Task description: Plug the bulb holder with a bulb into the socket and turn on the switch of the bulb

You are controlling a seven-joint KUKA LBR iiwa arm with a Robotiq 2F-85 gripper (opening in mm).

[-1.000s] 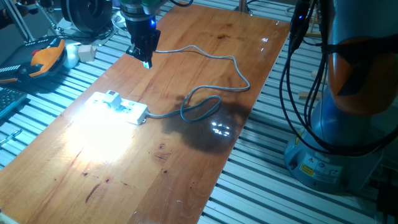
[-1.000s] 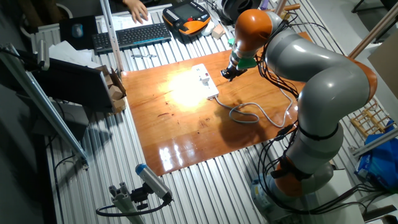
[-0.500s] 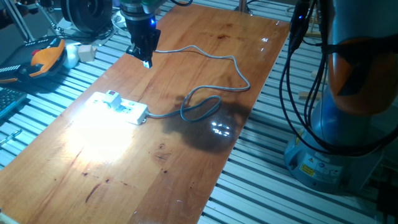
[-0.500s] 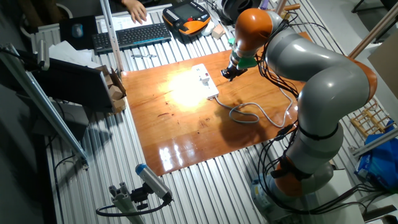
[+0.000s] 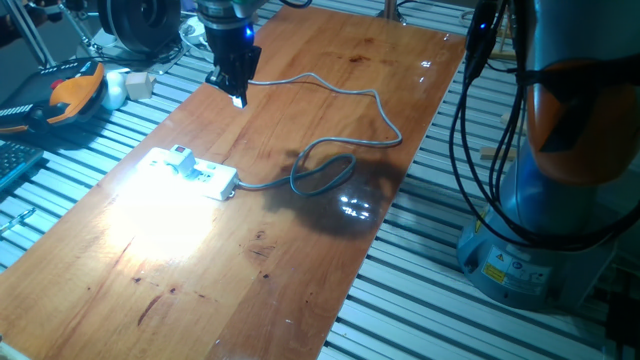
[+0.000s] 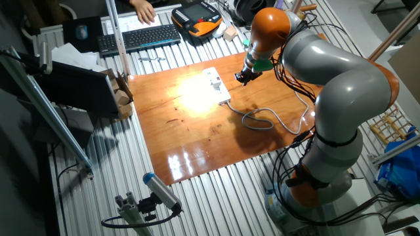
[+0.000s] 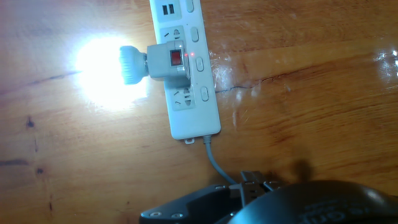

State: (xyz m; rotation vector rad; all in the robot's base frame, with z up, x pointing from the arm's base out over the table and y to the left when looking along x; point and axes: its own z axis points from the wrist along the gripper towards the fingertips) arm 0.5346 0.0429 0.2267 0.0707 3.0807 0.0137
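the bulb holder [image 7: 169, 61] sits plugged into the socket [image 7: 185, 68], its bulb [image 7: 102, 67] glowing brightly over the wood, the strip lying near the tabletop's [image 5: 330, 60] left long edge in one fixed view; its grey cable [image 5: 330, 170] loops toward the middle of the tabletop. the gripper [image 5: 232, 88] hangs above the far left corner region, apart from the strip, holding nothing; whether its fingers are parted or together i cannot tell.

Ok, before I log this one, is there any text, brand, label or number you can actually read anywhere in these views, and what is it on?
No text is readable in any view.
Yellow sticker on the robot base: print too small to read.
Power strip: no legible brand or rating; only a small red indicator dot.
Bulb holder: a red mark on its switch, no lettering.
Keyboard and orange pendant: markings blurred.
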